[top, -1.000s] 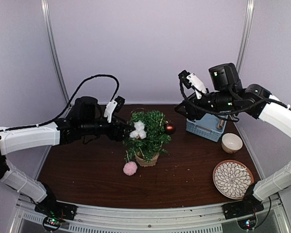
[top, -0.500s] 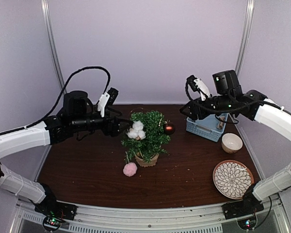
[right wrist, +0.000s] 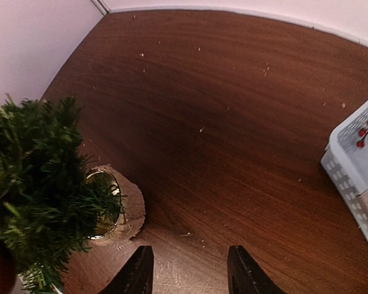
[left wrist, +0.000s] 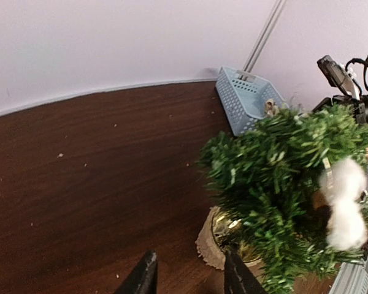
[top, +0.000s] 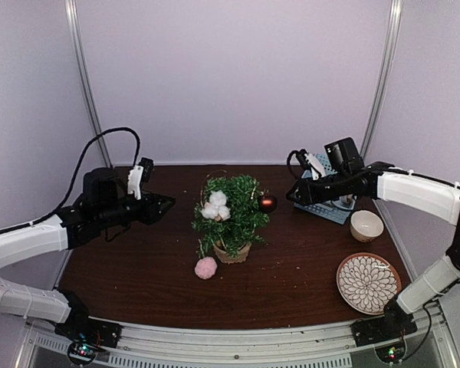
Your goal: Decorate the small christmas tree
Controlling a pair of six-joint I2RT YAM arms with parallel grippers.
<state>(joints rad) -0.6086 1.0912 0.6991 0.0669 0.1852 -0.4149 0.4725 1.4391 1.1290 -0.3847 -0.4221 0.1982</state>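
The small christmas tree stands mid-table in its tan burlap pot. White cotton puffs sit on its left side and a dark red ball hangs at its right. A pink pompom lies on the table in front of the pot. My left gripper is open and empty, left of the tree; the tree and puffs show in the left wrist view. My right gripper is open and empty, right of the tree, near the ball. The tree shows in the right wrist view.
A light blue basket stands at the back right, partly behind my right arm; it holds red berries. A small cream bowl and a patterned plate sit at the right.
My left gripper has drawn back to the left, away from the tree, leaving the white puffs on it. My right arm has lowered.
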